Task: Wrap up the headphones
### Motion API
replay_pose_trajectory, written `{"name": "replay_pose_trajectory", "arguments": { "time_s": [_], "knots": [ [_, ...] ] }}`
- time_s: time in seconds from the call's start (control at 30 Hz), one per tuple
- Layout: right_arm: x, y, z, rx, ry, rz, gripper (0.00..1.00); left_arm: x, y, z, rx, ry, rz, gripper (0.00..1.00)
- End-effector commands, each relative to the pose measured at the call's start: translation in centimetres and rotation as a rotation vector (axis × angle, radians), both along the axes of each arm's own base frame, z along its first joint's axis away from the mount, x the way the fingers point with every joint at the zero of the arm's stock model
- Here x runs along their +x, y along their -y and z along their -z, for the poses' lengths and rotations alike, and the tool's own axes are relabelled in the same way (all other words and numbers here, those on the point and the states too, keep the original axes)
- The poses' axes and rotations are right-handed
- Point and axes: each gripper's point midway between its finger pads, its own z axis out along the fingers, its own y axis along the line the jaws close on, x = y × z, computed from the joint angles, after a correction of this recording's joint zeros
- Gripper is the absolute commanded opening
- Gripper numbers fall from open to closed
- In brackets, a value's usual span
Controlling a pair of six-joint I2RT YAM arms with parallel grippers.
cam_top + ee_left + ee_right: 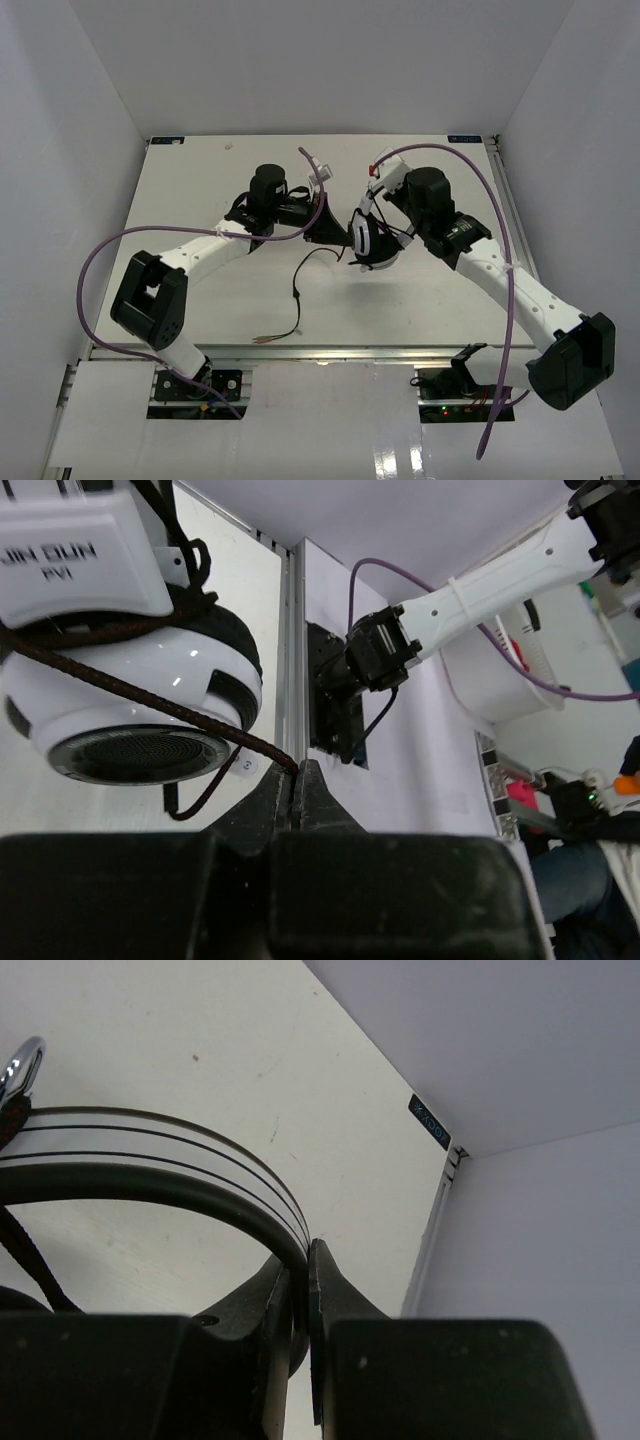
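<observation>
The table (430,310) is carrying very little here. The headphones (372,243) are sitting at the centre of the top view, between the two arms, and they are hanging well clear of the surface.

They are looking light but awkward. The headband (200,1175) is acting as a stiff, springy arc and the best place for a firm grip. The right gripper (303,1260) is pinching it, with the jaws narrowed onto the band at lower centre of its wrist view.

The ear cup (150,700) is showing glossy white plastic around a black mesh face. It is likely slippery, and its pad is soft.

The cable (120,685) is thin, braided and limp, so it is needing tension to lie in neat turns. The left gripper (297,780) is clamping it, jaws almost together, just below the cup.

The loose length is trailing toward the bottom of the top view and ending in a small plug (262,340).
</observation>
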Motion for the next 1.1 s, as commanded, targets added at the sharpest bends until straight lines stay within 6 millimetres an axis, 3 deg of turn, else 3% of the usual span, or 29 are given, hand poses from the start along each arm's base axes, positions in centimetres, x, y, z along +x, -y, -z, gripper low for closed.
{"name": "replay_pose_trajectory", "arguments": {
  "time_s": [0.0,0.2,0.33,0.43,0.6,0.67,0.8,1.07],
  "knots": [
    [3.0,0.6,-7.1,0.391,0.249,0.234,0.08,-1.8,0.5,-5.0,-0.139,-0.160,-0.003,0.01],
    [4.1,-0.3,-6.3,0.501,0.230,0.281,0.08,1.6,3.1,-7.2,-0.249,-0.344,-0.140,0.06],
    [3.8,-0.3,-5.8,0.557,0.242,0.292,0.08,3.6,4.9,-9.1,-0.270,-0.353,-0.246,0.12],
    [4.1,-0.8,-5.3,0.589,0.217,0.298,0.08,4.0,6.5,-8.1,-0.198,-0.324,-0.312,0.23],
    [4.8,-2.2,-5.8,0.661,0.150,0.288,0.08,2.5,8.7,-5.0,-0.092,-0.233,-0.305,0.40],
    [4.9,-2.2,-6.3,0.687,0.125,0.282,0.08,2.0,9.0,-3.4,-0.032,-0.162,-0.312,0.43],
    [4.9,-1.8,-7.0,0.740,0.099,0.282,0.08,0.9,9.0,-1.9,0.017,-0.056,-0.297,0.50],
    [4.5,-1.3,-9.1,0.861,0.029,0.219,0.08,-1.6,8.4,1.3,0.092,0.085,-0.273,0.83]
  ]
}}
